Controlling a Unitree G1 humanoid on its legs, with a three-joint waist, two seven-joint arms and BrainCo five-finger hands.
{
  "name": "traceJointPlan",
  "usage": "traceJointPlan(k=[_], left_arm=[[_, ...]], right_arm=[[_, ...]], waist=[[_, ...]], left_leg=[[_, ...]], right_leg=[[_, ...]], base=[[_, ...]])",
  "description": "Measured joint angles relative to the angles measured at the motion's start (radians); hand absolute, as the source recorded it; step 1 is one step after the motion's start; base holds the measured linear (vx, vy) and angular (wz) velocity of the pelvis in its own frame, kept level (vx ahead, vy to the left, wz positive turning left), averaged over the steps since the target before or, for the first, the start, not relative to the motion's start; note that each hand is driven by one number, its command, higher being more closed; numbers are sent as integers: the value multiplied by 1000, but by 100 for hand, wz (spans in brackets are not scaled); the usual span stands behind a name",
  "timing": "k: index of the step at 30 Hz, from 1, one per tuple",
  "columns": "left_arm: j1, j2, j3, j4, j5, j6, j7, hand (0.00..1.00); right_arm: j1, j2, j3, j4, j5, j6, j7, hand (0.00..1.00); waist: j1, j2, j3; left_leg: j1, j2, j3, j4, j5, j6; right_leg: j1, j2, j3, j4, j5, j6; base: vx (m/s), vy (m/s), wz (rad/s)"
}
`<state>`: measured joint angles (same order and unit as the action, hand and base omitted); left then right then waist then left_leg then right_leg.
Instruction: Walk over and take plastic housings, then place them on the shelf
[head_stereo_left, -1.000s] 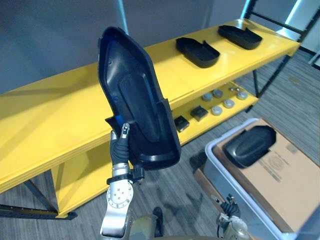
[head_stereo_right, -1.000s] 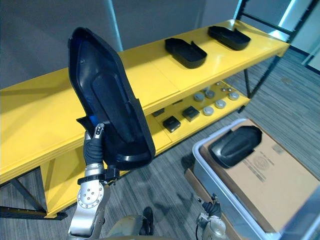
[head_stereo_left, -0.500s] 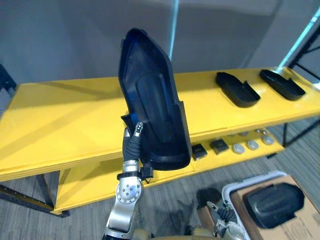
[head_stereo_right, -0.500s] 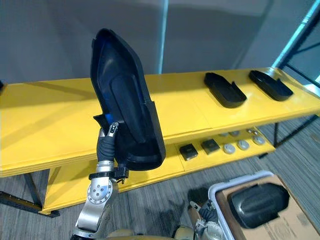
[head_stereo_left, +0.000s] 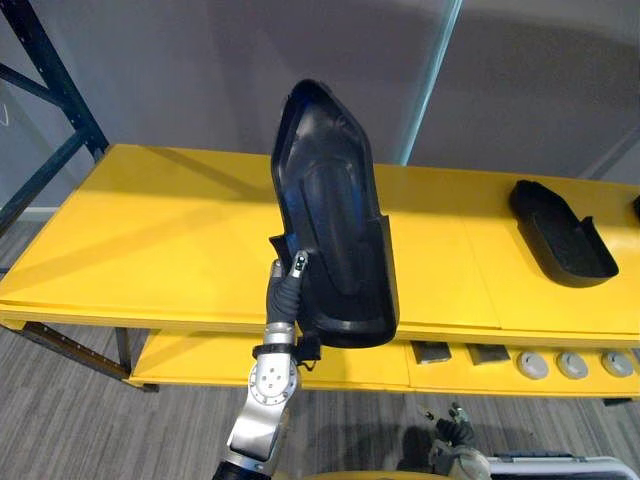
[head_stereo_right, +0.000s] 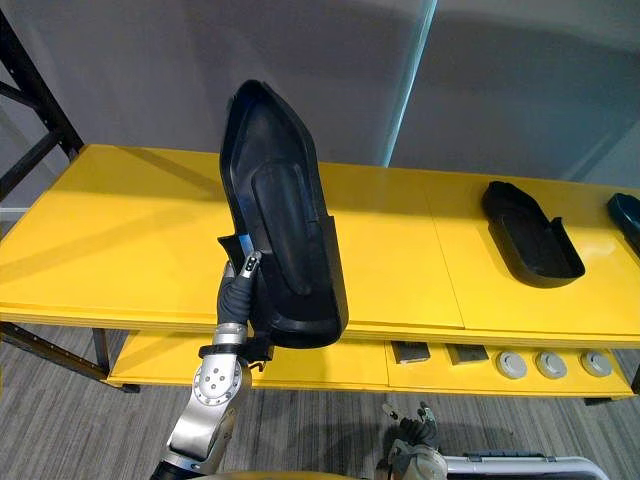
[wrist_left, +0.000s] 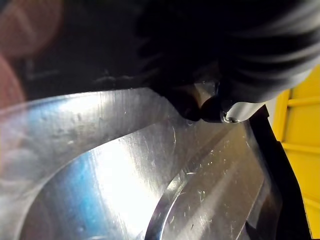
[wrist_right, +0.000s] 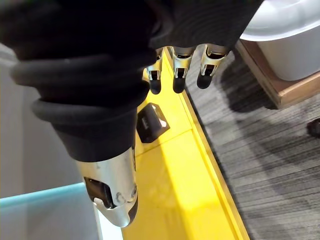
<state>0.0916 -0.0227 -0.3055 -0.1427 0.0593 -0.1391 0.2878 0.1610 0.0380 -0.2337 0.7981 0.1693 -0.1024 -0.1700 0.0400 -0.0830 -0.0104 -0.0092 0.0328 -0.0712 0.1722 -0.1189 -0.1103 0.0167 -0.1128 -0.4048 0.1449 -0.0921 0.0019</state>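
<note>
Plastic housing stands upright in the air before the yellow shelf, hollow side toward the head camera. The left robot hand is clamped on its lower edge. A second housing lies on the shelf's top board, well apart. The right robot hand hangs low, fingers relaxed, holding nothing.

Bright, even light from above lay on the yellow shelf, and a faint, soft shadow slanted across it beside the held plastic housing. The grey wall behind was dimmer. In the left wrist view, hard white glare streaked the housing's glossy inside. Soft shadows mottled the floor.
</note>
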Motion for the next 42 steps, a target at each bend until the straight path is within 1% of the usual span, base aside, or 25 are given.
traceJointPlan(k=[2, 3, 5, 7, 9, 10, 11, 12, 13, 15, 16, 17, 18, 20, 21, 23, 24, 26, 27, 29, 30, 32, 38, 40, 42], left_arm=[[-11, 9, 16, 34, 7, 1, 1, 100], [-17, 11, 42, 65, 23, 5, 5, 100], [-29, 17, 67, 86, 27, 13, 14, 100], [-63, 37, 85, 126, 34, 21, 26, 100], [-88, 43, 105, 159, 37, 27, 35, 100], [-97, 47, 118, 172, 41, 28, 45, 100], [-107, 49, 124, 184, 45, 29, 49, 100], [-131, 57, 142, 208, 51, 39, 62, 100], [-164, 68, 155, 239, 58, 49, 67, 100], [-213, 81, 171, 277, 67, 59, 82, 100], [-242, 89, 195, 299, 68, 64, 89, 100], [-258, 91, 203, 311, 68, 67, 91, 100], [-284, 97, 225, 334, 67, 75, 103, 100], [-323, 107, 252, 378, 67, 86, 118, 100], [-341, 109, 268, 397, 67, 90, 126, 100], [-389, 111, 280, 454, 66, 102, 135, 100], [-403, 117, 289, 461, 66, 114, 137, 100], [-415, 125, 304, 467, 66, 115, 142, 100], [-426, 126, 311, 470, 65, 121, 146, 100], [-465, 134, 320, 488, 60, 128, 155, 100], [-495, 150, 320, 525, 47, 133, 158, 100], [-535, 168, 323, 592, 24, 136, 159, 100], [-646, 168, 348, 699, 3, 142, 163, 100], [-663, 171, 358, 742, -10, 148, 172, 100], [-666, 173, 358, 757, -10, 156, 172, 100]], right_arm=[[-5, -1, -2, 24, -6, 0, 0, 0], [-6, -2, -3, 43, -14, 0, 1, 0], [-15, -3, -5, 52, -17, 1, 1, 0], [-14, -2, -6, 68, -24, 2, 2, 0], [-16, -4, -6, 88, -25, 4, 2, 0], [-18, -4, -6, 90, -27, 4, 4, 0], [-20, -5, -7, 90, -32, 4, 9, 0], [-23, -7, -13, 94, -45, 4, 20, 0], [-25, -7, -18, 101, -52, 4, 22, 0], [-33, -9, -24, 109, -62, 4, 24, 0], [-43, -12, -24, 120, -63, 4, 25, 0], [-46, -13, -23, 122, -64, 5, 27, 0], [-50, -15, -23, 121, -67, 6, 36, 0], [-49, -18, -21, 121, -75, 12, 43, 0], [-49, -20, -20, 122, -82, 15, 44, 0], [-46, -31, -13, 121, -89, 17, 45, 0], [-35, -40, 6, 121, -93, 21, 47, 0], [-24, -43, 17, 120, -95, 23, 50, 0], [-20, -45, 18, 120, -96, 24, 56, 0], [-17, -46, 24, 119, -101, 24, 63, 0], [-16, -47, 38, 119, -101, 26, 65, 0], [-17, -47, 49, 116, -101, 26, 67, 0], [-11, -49, 54, 87, -101, 26, 67, 0], [-7, -49, 55, 86, -101, 28, 68, 0], [-7, -49, 55, 80, -101, 29, 68, 0]], waist=[[-2, 1, -2], [-13, 5, -6], [-28, 13, -9], [-32, 16, -11], [-37, 17, -11], [-48, 18, -10], [-54, 21, -8], [-55, 25, -5], [-56, 26, -5], [-56, 30, -2], [-62, 34, 3], [-64, 37, 4], [-74, 42, 9], [-83, 45, 11], [-82, 45, 13], [-88, 47, 23], [-95, 47, 25], [-113, 45, 26], [-115, 45, 27], [-115, 42, 31], [-117, 41, 32], [-138, 38, 35], [-146, 38, 47], [-155, 39, 48], [-166, 40, 49]], left_leg=[[14, 3, 13, -16, 17, 0], [25, 2, 26, -28, 27, 8], [24, 1, 36, -37, 29, 11], [28, 0, 50, -49, 30, 13], [30, -1, 53, -59, 39, 25], [31, -1, 55, -68, 48, 31], [30, -1, 56, -72, 52, 36], [30, -1, 60, -76, 56, 42], [31, -1, 68, -86, 64, 37], [23, -1, 73, -98, 68, 41], [16, -1, 74, -106, 71, 45], [10, -2, 74, -106, 71, 45], [4, -2, 73, -111, 71, 45], [7, -4, 73, -143, 80, 60], [4, -5, 76, -154, 92, 61], [6, -4, 75, -194, 118, 55], [7, 0, 76, -218, 129, 58], [9, 5, 78, -255, 134, 53], [9, 8, 81, -275, 136, 51], [-7, 18, 105, -275, 138, 48], [-13, 22, 105, -275, 138, 48], [-14, 25, 106, -275, 139, 47], [-49, 36, 129, -275, 142, 42], [-49, 40, 128, -275, 149, 31], [-51, 40, 128, -275, 149, 31]], right_leg=[[9, 5, 9, -21, 23, -1], [17, 7, 23, -42, 41, -1], [16, 8, 27, -55, 49, 4], [13, 10, 46, -77, 59, 14], [14, 14, 57, -95, 76, 14], [13, 16, 61, -107, 92, 20], [13, 18, 69, -115, 102, 17], [12, 21, 80, -125, 115, 20], [10, 22, 84, -135, 124, 23], [-6, 23, 97, -141, 132, 22], [-14, 26, 108, -152, 141, 26], [-19, 26, 111, -154, 142, 26], [-26, 26, 114, -158, 142, 26], [-31, 28, 131, -176, 142, 26], [-39, 28, 135, -182, 147, 27], [-53, 32, 136, -187, 153, 29], [-58, 36, 136, -197, 152, 27], [-58, 45, 139, -224, 152, 28], [-62, 51, 146, -239, 151, 28], [-83, 64, 175, -249, 150, 30], [-91, 70, 186, -249, 150, 30], [-92, 75, 191, -249, 150, 30], [-134, 88, 217, -248, 151, 31], [-132, 94, 218, -248, 151, 31], [-133, 94, 218, -245, 151, 30]], base=[[35, 20, -24], [23, 27, -26], [18, 35, -19], [-2, 30, -24], [-22, 19, -15], [-37, 16, -8], [-47, 22, -11], [-93, 28, -13], [-77, 19, -14], [-122, 7, -12], [-182, 1, -11], [-176, -7, -7], [-183, -11, 0], [-206, -25, -4], [-228, -39, -7], [-257, -62, 0], [-252, -71, 2], [-208, -77, -1], [-186, -87, -11], [-117, -64, -23], [-91, -56, -20], [-65, -53, -10], [-3, -32, -12], [58, -13, -7], [89, -1, 1]])
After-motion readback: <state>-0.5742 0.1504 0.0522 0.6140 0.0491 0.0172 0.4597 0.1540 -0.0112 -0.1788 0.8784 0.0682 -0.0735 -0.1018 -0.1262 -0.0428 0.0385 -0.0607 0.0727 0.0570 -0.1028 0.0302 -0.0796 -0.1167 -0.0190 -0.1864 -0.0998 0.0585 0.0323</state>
